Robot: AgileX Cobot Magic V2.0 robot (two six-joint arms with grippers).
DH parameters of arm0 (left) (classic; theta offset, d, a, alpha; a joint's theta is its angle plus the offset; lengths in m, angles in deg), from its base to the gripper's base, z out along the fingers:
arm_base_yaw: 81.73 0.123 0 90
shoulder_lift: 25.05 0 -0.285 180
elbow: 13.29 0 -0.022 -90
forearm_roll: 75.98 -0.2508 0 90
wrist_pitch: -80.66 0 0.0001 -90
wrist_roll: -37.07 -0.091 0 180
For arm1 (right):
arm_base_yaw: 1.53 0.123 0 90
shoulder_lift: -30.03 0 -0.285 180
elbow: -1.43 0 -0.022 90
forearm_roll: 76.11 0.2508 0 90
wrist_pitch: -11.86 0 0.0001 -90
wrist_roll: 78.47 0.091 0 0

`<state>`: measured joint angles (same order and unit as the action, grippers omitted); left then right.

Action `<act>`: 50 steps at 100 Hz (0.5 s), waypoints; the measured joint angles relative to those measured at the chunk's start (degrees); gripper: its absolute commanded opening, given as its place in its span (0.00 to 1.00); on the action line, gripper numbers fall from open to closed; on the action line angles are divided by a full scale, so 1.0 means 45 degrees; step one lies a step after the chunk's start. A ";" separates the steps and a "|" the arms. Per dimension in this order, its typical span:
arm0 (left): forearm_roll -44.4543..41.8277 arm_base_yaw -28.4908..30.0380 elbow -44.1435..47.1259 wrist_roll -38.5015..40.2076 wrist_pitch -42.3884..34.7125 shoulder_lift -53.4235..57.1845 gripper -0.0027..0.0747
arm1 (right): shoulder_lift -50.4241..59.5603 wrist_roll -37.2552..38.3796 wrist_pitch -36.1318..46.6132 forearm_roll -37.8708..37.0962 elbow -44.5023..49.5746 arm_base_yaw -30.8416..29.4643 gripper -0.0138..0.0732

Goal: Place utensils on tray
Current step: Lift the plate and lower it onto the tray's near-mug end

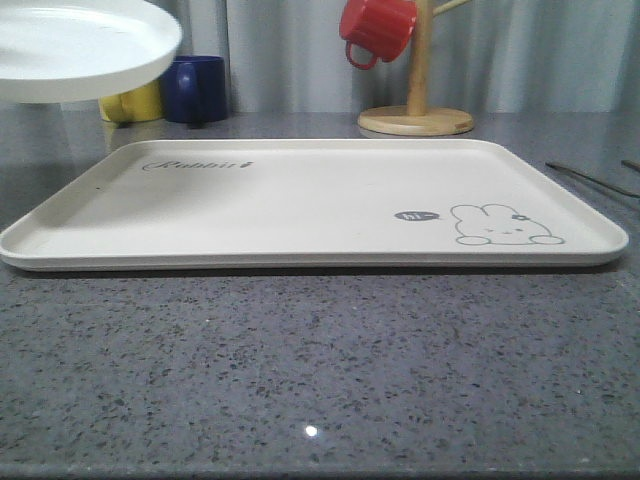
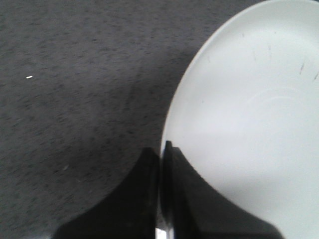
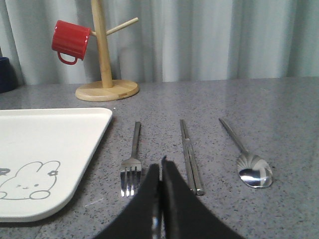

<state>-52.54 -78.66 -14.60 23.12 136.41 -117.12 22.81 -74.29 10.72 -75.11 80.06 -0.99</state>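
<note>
While the cream tray (image 1: pixel 300 205) lies bare across the middle of the front view, none of the utensils has reached it yet. In the right wrist view they rest in a row on the grey bench (image 3: pixel 279 114), lower centre of the frame, just beside the tray's edge: the fork (image 3: pixel 132 167) nearest the tray, then the flat bar-like piece (image 3: pixel 191 157), then the spoon (image 3: pixel 249 162). The right gripper (image 3: pixel 160 169) has its fingers pressed together with nothing between them, held level above the bench, short of the utensils. The left gripper (image 2: pixel 162 154) has its fingers clamped on the rim of a round white plate (image 2: pixel 249 124), which shows lifted at the upper left of the front view. I judge the job is under way: next the left fingers must set the plate down and open.
</note>
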 measured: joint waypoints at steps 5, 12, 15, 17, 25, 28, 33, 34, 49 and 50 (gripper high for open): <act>0.0092 -0.0581 -0.0200 0.0000 0.0000 -0.0318 0.01 | 0.0000 0.0000 0.0000 0.0000 0.0000 0.0000 0.08; 0.0223 -0.1245 -0.0460 0.0000 0.0000 -0.0798 0.01 | 0.0000 0.0000 0.0000 0.0000 0.0000 0.0000 0.08; 0.0251 -0.1482 -0.0577 0.0000 0.0000 -0.0991 0.01 | 0.0000 0.0000 0.0000 0.0000 0.0000 0.0000 0.08; 0.0273 -0.1651 -0.0641 0.0000 0.0000 -0.1135 0.01 | 0.0000 0.0000 0.0000 0.0000 0.0000 0.0000 0.08; 0.0366 -0.2200 -0.0818 0.0000 0.0000 -0.1698 0.01 | 0.0000 0.0000 0.0000 0.0000 0.0000 0.0000 0.08; 0.0394 -0.2370 -0.0871 0.0000 0.0000 -0.1883 0.01 | 0.0000 0.0000 0.0000 0.0000 0.0000 0.0000 0.08; 0.0456 -0.2623 -0.0877 0.0000 0.0000 -0.2179 0.01 | 0.0000 0.0000 0.0000 0.0000 0.0000 0.0000 0.08; 0.0482 -0.2649 -0.0877 0.0000 0.0000 -0.2222 0.01 | 0.0000 0.0000 0.0000 0.0000 0.0000 0.0000 0.08; 0.0534 -0.2928 -0.0897 0.0000 -0.0023 -0.3139 0.01 | 0.0000 0.0000 0.0000 0.0000 0.0000 0.0000 0.08; 0.0534 -0.2928 -0.0897 0.0000 -0.0041 -0.3176 0.01 | 0.0000 0.0000 0.0000 0.0000 0.0000 0.0000 0.08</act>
<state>-50.13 -91.83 -18.64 23.12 136.22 -131.41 22.81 -74.29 10.72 -75.11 80.06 -0.99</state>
